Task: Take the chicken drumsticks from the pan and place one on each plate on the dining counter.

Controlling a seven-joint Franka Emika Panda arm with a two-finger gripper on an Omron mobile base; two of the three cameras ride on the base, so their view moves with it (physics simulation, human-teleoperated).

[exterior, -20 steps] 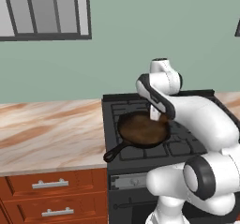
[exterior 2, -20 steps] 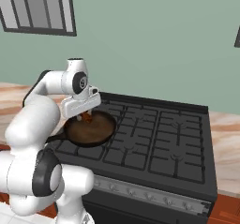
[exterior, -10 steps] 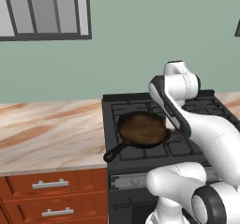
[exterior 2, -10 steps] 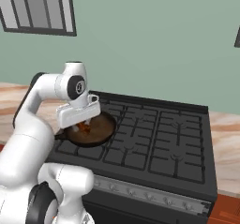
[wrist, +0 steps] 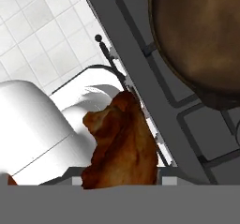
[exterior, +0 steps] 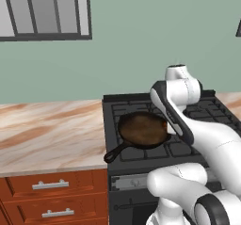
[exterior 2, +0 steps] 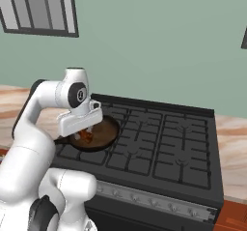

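- In front of the pan (exterior 2: 95,134), clear of its near edge, you have the gripper (exterior 2: 83,134) raised off the stove (exterior 2: 159,148), with a chicken drumstick (wrist: 123,145) pinched between narrow jaws
- In the hand view, that glossy orange-brown drumstick sits right at the jaws and reaches away from them, with the pan up and to its right
- From the left base view, the pan (exterior: 141,131) rests on the stove's front left burner, handle pointing toward the beige marble counter (exterior: 47,130)

arm: raised, elbow bent | pincer (exterior 2: 86,134): closed, pointing down
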